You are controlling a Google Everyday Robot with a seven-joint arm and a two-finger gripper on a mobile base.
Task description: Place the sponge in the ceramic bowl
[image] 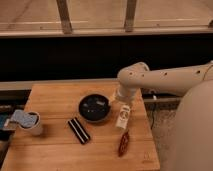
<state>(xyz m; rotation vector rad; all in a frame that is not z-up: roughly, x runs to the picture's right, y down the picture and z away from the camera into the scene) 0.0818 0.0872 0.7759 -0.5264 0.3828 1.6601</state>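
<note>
The light-blue sponge (20, 118) lies across the rim of a white cup (34, 127) at the table's left edge. The ceramic bowl (94, 108), round, dark and glossy, sits near the middle of the wooden table (55, 152). My gripper (123, 121) hangs from the white arm (150, 79), pointing down just right of the bowl. It is open, holds nothing, and is far from the sponge.
A black block with white stripes (78, 130) lies in front of the bowl. A small reddish-brown object (123, 143) lies on the table below the gripper. A dark wall and railing run behind the table. My white body fills the right side.
</note>
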